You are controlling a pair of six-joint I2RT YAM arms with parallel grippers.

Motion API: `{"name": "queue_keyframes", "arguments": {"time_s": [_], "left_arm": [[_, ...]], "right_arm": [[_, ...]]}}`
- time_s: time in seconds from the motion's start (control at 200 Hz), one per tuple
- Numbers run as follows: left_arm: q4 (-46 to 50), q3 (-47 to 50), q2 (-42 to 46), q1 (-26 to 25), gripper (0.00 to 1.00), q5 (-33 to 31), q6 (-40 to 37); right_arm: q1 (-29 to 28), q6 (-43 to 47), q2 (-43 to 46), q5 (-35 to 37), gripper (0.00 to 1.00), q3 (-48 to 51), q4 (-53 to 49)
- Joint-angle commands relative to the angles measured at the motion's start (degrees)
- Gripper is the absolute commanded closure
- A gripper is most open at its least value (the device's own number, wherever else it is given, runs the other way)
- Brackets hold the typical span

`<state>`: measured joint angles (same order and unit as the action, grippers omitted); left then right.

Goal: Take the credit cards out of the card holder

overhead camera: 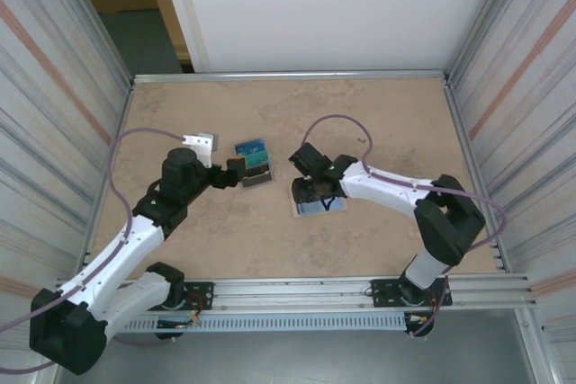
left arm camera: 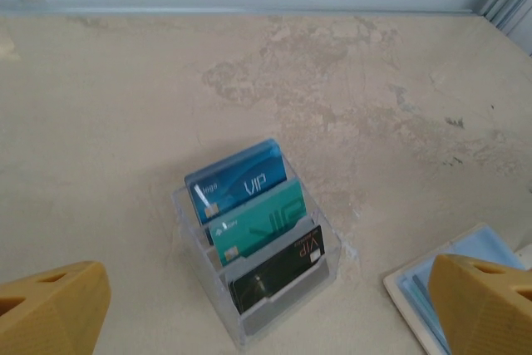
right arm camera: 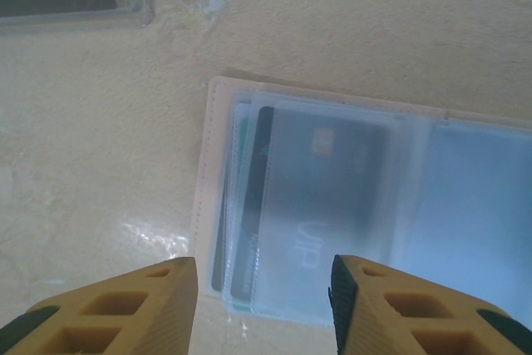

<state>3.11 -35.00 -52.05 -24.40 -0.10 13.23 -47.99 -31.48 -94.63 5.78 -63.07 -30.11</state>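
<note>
On the beige, stone-patterned table (overhead camera: 378,114), the card holder (overhead camera: 317,208) lies opened flat, near the middle and a little to the right. It is a small folding wallet with a cream-beige border and pale blue lining. From the right wrist camera its clear plastic sleeves (right arm camera: 349,205) face upward. Inside them I see a dark card (right arm camera: 324,197) with the letters "VIP", and under it the edge of a teal card (right arm camera: 239,151). So credit cards are inside the holder.

The right gripper (right arm camera: 264,288) hangs directly over the left part of the card holder. Its two yellow fingers (right arm camera: 125,305) stand apart, with the stack of sleeves under the gap. I cannot tell if they touch the holder.

To the left of the wallet stands a small transparent plastic card stand (left arm camera: 262,322) with three steps. It carries a blue card (left arm camera: 241,180), a teal card (left arm camera: 253,226) and a black card (left arm camera: 274,276).

The left gripper (overhead camera: 232,171) is just beside this stand, on its left side. Its fingers (left arm camera: 50,305) are spread wide and hold nothing.
</note>
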Motion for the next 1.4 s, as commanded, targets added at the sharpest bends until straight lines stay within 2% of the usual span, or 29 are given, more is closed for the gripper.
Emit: {"name": "queue_keyframes", "arguments": {"time_s": [0.0,0.476,0.962,1.102,1.398], "left_arm": [[0.0,1.51,0.74,-0.03,0.01,-0.22,3.94],[0.64,2.92,-1.11,-0.03,0.01,-1.04,5.72],[0.83,2.28,-2.47,-0.03,0.01,-0.14,5.66],[1.08,1.83,-2.62,-0.03,0.01,0.19,5.66],[1.48,1.09,-2.31,0.01,0.01,1.19,5.86]], "right_arm": [[-0.27,1.46,-3.15,2.3,0.54,-2.94,-3.71],[-0.09,0.71,-9.9,-0.11,0.53,-3.66,-3.16],[2.15,-0.49,-9.92,-1.97,0.76,-0.41,-1.84],[2.41,-0.25,-8.77,-5.16,0.83,0.37,0.07],[1.9,-3.41,-4.83,-17.12,0.87,2.81,7.14]]}}
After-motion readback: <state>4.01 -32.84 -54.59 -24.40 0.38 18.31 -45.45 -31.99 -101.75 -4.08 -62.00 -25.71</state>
